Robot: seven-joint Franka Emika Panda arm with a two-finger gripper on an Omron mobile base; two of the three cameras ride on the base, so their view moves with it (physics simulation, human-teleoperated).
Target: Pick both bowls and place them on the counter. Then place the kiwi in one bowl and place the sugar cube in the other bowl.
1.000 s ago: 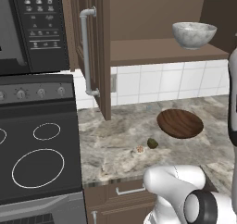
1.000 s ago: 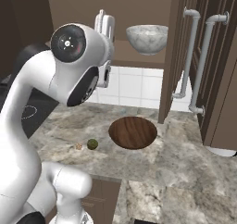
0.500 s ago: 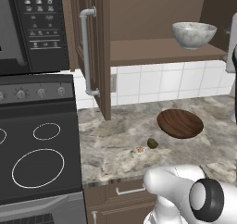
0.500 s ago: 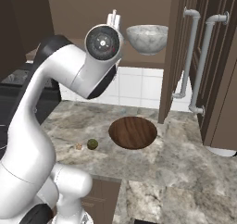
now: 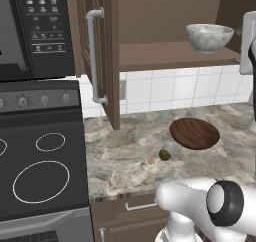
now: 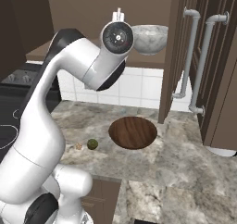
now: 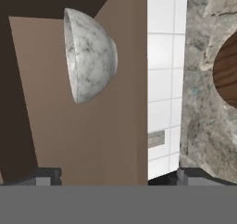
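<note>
End effector (image 7: pixel 115 174) released, fingers wide apart, holding nothing, raised at cabinet height. On the worktop (image 5: pixel 125 158): sugar cube (image 5: pixel 151 161) just beside kiwi (image 5: pixel 164 154), wooden bowl (image 5: pixel 194 133) near them. Farther back, marbled bowl (image 5: pixel 209 37) sits on the cabinet shelf (image 5: pixel 165 56), door open
</note>
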